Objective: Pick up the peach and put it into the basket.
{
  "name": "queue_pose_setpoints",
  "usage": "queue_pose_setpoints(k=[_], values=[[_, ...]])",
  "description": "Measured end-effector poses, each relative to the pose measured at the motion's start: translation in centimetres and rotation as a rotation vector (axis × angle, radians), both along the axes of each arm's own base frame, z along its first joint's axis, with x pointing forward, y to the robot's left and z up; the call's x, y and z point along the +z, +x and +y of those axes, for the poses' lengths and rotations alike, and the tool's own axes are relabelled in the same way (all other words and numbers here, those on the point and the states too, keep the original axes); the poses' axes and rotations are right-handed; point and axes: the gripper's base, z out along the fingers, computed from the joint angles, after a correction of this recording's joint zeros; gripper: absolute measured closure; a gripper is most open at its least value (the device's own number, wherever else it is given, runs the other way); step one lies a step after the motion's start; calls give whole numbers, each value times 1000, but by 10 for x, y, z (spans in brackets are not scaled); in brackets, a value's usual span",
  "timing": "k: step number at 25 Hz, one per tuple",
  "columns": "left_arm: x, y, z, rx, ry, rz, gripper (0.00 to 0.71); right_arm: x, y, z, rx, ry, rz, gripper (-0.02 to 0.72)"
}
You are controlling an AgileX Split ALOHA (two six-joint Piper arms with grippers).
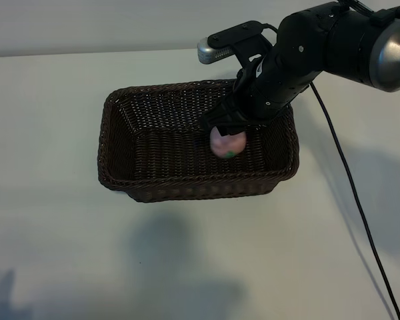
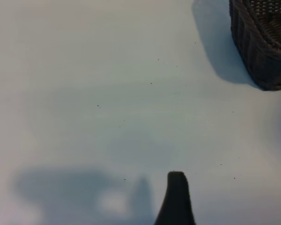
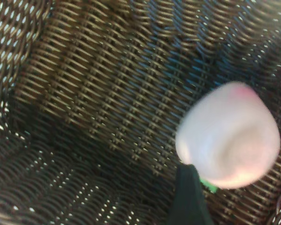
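Right end effector just above peach

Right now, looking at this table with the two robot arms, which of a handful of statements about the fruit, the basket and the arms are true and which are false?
1. The small pale-pink round peach is inside the dark-brown woven wicker basket. True.
2. The right gripper is over the basket, just above the peach. True.
3. The basket is tipped on its side. False: it stands upright on the white table.
4. The left gripper reaches into the basket. False: it is over bare table, beside the basket.
5. Two peaches lie in the basket. False: only one shows.
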Motion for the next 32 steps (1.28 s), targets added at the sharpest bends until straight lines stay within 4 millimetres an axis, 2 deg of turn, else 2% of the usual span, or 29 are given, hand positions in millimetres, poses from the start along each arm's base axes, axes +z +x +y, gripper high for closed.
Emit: queue_pose_setpoints(k=[5,9,12,16,22,26,29,32], values=[[0,0,0,0,0,0,119,2,-1,-4,-27,-7,44,194],[0,0,0,0,0,0,119,16,12,-23,-80,-28,49,193],[0,0,0,0,0,0,120,31,26,-47,-124,-62,31,193],[0,0,0,0,0,0,120,45,41,-90,-214,-99,18,193],[0,0,0,2,-3,0,120,46,51,-168,-365,-168,39,193],[0,0,0,2,-3,0,120,45,49,-210,-452,-195,55,193],[0,0,0,2,-3,0,120,45,48,-228,-494,-199,65,193],[0,0,0,2,-3,0,120,46,45,-236,-510,-201,77,193]])
